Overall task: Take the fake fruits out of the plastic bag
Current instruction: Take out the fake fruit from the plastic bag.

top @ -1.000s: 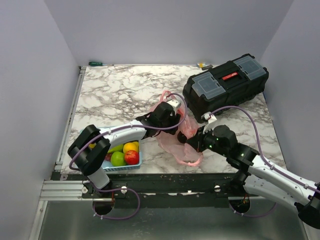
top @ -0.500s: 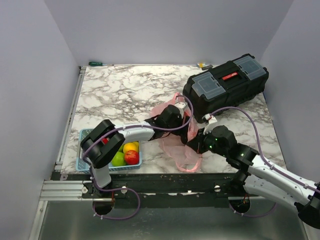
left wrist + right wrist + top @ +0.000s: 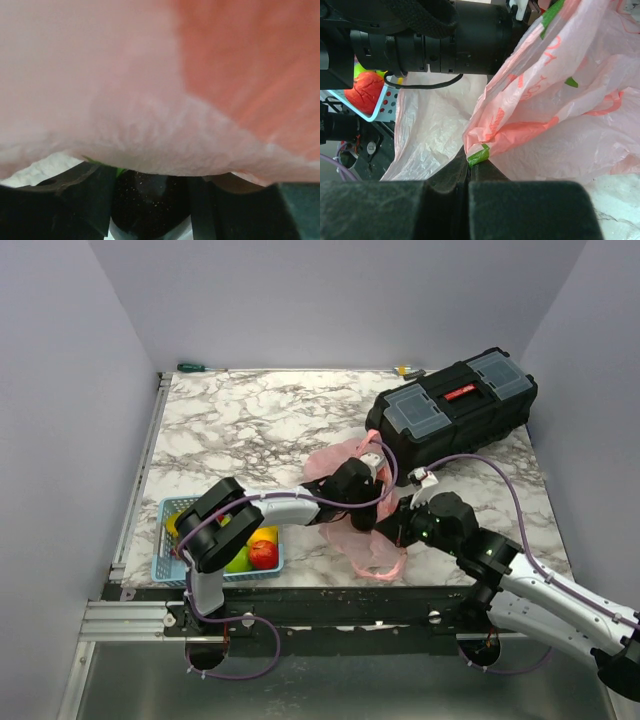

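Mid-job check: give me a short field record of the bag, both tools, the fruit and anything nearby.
plastic bag: pink, crumpled, lying between the two arms
left tool: tip buried in the bag, plastic covering its camera; jaws unclear
right tool: shut on a fold of the bag
fake fruits: red, green and yellow ones in the light blue basket
toolbox: black, lid closed, just behind the bag
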### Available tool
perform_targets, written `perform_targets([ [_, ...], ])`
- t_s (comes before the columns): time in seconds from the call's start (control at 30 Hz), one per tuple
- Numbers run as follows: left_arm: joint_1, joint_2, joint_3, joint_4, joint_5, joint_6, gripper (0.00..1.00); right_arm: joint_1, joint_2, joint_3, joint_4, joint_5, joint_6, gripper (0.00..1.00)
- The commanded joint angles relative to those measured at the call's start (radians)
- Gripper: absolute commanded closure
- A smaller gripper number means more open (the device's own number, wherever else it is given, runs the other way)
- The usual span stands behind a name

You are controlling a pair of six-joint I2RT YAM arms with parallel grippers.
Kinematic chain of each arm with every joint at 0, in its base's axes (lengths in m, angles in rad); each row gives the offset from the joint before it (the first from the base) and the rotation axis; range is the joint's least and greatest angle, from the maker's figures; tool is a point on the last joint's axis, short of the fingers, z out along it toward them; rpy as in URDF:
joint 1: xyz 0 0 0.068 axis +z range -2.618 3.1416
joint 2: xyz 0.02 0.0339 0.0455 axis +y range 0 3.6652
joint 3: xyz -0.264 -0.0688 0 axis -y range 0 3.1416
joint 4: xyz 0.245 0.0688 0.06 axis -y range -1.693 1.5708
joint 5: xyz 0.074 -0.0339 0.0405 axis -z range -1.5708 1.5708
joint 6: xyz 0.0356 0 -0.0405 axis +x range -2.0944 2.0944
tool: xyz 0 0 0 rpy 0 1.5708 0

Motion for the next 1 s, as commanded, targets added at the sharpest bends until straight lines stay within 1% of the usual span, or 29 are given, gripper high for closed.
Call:
perform_targets([
  [0.0, -0.005, -0.034, -0.019, -0.102, -0.048, 0.056, 0.63, 0.0, -0.026, -0.012, -0.001, 0.009, -0.011, 0.99],
  [0.03, -0.005, -0.059, -0.025, -0.112, -0.047, 0.066, 0.67, 0.0, -0.027, -0.013, 0.001, 0.012, -0.011, 0.99],
  [0.1, -0.005, -0.117, -0.042, -0.123, -0.048, 0.076, 0.72, 0.0, -0.025, -0.015, 0.005, 0.016, -0.012, 0.99],
  [0.2, -0.005, -0.213, -0.077, -0.126, -0.048, 0.085, 0.75, 0.0, -0.011, -0.015, 0.01, 0.011, -0.015, 0.99],
  [0.3, -0.003, -0.322, -0.115, -0.126, -0.01, 0.087, 0.78, 0.0, 0.003, -0.011, 0.009, 0.006, -0.017, 0.99],
  [0.33, -0.003, -0.358, -0.125, -0.15, 0.004, 0.087, 0.8, 0.0, 0.003, -0.012, 0.009, 0.007, -0.017, 0.99],
  [0.47, -0.002, -0.485, -0.172, -0.166, 0.034, 0.079, 0.83, 0.0, 0.003, -0.014, 0.012, 0.009, -0.017, 0.99],
  [0.57, -0.002, -0.586, -0.216, -0.173, 0.056, 0.08, 0.83, 0.0, 0.007, -0.015, 0.013, 0.01, -0.015, 0.99],
  [0.67, 0.001, -0.706, -0.246, -0.214, 0.041, 0.085, 0.84, 0.0, 0.014, -0.013, 0.013, 0.01, -0.016, 0.99],
  [0.77, 0.008, -0.83, -0.267, -0.304, -0.044, 0.102, 0.93, 0.0, 0.017, -0.013, 0.014, 0.008, -0.017, 0.99],
  [0.8, 0.01, -0.866, -0.273, -0.338, -0.107, 0.111, 0.95, 0.0, 0.018, -0.013, 0.015, 0.008, -0.017, 0.99],
  [0.9, 0.016, -0.989, -0.294, -0.443, -0.265, 0.134, 0.95, 0.0, 0.016, -0.015, 0.016, 0.006, -0.016, 0.99],
  [0.97, 0.021, -1.064, -0.325, -0.488, -0.41, 0.136, 0.95, 0.0, 0.014, -0.017, 0.018, 0.005, -0.017, 0.99],
])
